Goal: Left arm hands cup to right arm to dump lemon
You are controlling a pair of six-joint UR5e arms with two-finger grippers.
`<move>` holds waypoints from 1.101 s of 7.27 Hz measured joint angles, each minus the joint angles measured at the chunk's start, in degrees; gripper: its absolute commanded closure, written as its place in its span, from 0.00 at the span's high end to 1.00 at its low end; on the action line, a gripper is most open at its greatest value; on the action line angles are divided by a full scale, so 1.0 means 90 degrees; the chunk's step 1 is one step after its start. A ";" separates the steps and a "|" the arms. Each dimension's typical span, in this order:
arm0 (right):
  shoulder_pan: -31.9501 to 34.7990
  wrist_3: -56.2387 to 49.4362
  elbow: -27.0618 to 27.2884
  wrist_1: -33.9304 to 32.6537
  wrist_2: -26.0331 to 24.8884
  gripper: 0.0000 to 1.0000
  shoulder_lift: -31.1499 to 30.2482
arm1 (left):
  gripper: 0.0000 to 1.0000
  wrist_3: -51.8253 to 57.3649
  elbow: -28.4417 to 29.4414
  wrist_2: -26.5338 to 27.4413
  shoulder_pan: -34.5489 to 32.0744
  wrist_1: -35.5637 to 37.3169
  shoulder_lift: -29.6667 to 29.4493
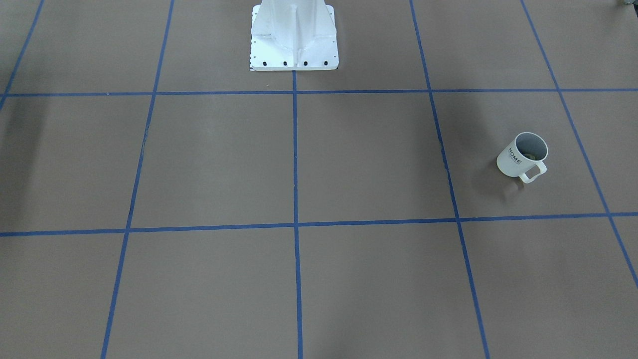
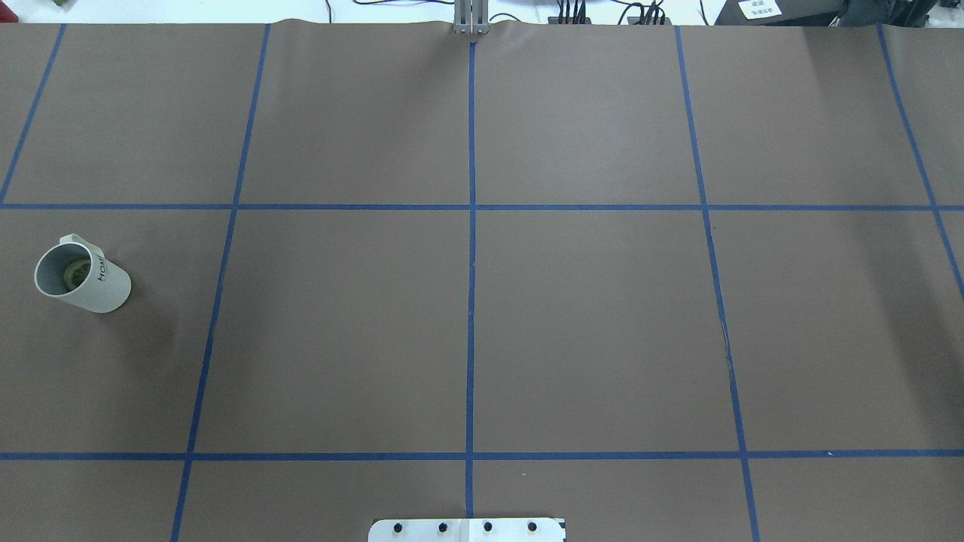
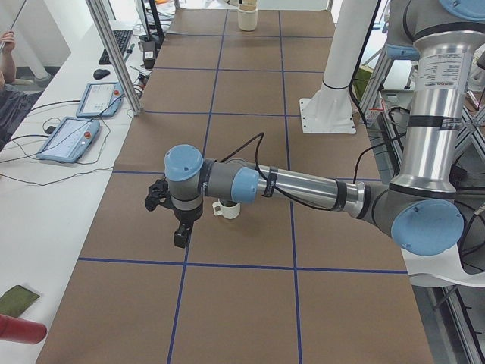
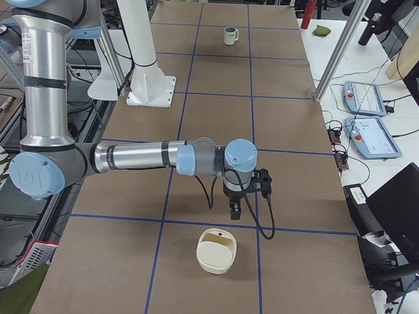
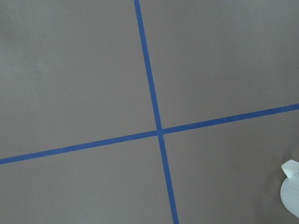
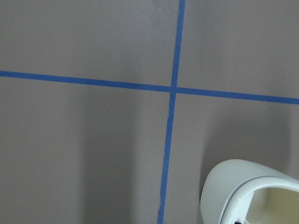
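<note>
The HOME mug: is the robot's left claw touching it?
Apart. The overhead view shows the cup standing alone, with no gripper on or against it. The left gripper, seen only in the left side view, hangs in the air.

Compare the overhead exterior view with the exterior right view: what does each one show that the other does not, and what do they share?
Only the overhead view: the yellow-green lemon piece lying inside the white mug. Only the right view: the right arm stretched over the brown table, its tool pointing down, a cream-coloured container near it, and two teach pendants beside the table. Both: the mug, standing alone at the robot's left end, the table with its blue tape lines, and the white base plate.
</note>
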 measured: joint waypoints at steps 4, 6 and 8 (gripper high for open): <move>-0.0012 0.0053 0.0213 -0.0005 0.0052 1.00 0.0037 | 1.00 -0.3691 -0.0795 0.0053 0.1697 -0.0699 0.0146; -0.0021 0.0052 0.0197 -0.0006 0.0096 1.00 0.0046 | 1.00 -0.4569 -0.0792 0.0072 0.2161 -0.1373 0.0567; -0.0033 0.0056 0.0194 -0.0012 0.0140 1.00 0.0049 | 1.00 -0.4943 -0.0752 0.0227 0.2518 -0.1577 0.0711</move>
